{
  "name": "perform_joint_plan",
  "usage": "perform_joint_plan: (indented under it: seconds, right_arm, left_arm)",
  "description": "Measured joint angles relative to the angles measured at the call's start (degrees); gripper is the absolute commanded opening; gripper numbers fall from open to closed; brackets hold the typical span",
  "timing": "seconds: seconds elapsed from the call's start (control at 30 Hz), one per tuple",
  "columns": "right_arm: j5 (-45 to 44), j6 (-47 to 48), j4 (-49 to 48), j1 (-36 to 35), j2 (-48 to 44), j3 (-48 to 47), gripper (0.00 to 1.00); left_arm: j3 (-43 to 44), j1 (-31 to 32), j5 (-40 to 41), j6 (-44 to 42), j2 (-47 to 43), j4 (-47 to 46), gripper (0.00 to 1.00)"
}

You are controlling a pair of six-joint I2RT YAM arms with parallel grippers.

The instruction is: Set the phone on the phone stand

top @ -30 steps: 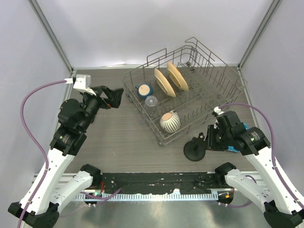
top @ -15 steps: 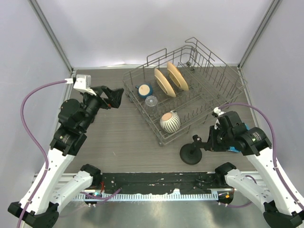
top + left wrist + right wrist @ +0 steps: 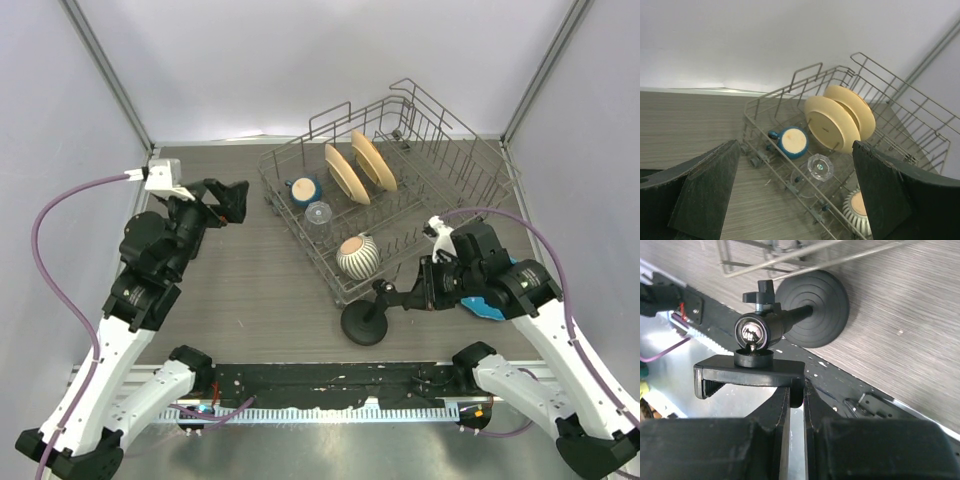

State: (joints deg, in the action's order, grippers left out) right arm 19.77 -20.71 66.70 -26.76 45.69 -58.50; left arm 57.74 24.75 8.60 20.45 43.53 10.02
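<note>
The phone stand (image 3: 365, 322) is all black, with a round disc base near the table's front edge, just in front of the dish rack's near corner. My right gripper (image 3: 412, 297) is shut on the stand's upright holder. The right wrist view shows the fingers (image 3: 775, 412) pinching a tab of the holder clamp, with the ribbed disc base (image 3: 816, 307) beyond. I cannot tell if the base touches the table. My left gripper (image 3: 232, 198) is open and empty at the back left; it also shows in the left wrist view (image 3: 795, 200). The phone is partly in view, at the left edge of the left wrist view.
A wire dish rack (image 3: 455, 150) fills the back right, holding two cream plates (image 3: 358, 168), a blue cup (image 3: 303, 189), a clear glass (image 3: 319, 213) and a striped bowl (image 3: 356, 256). A blue plate (image 3: 492, 311) peeks from under my right arm.
My right gripper has moved left with the phone stand, carrying its base leftward along the front of the rack. My left gripper shifted slightly left.
</note>
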Motion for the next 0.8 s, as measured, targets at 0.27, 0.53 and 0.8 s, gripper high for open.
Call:
perform_joint_plan:
  seconds: [0.27,0.53,0.8]
  right_arm:
    - [1.53,-2.75,-9.09,-13.73,5.62,0.42,0.01]
    - [-3.26,-8.17,-25.33,-28.15,13.84,0.7,0.01]
    - [-17.97,-10.51,-31.32,-30.45,27.82,-8.31,0.01]
  left_arm:
    - [-1.42,0.04,7.48,-0.13,-3.21,0.09,0.98]
    - [-1.88,0.04,12.94,-0.33,-5.16,0.07,0.96]
    - [-5.07,0.04,24.17,-0.33,-11.04,-0.37,0.98]
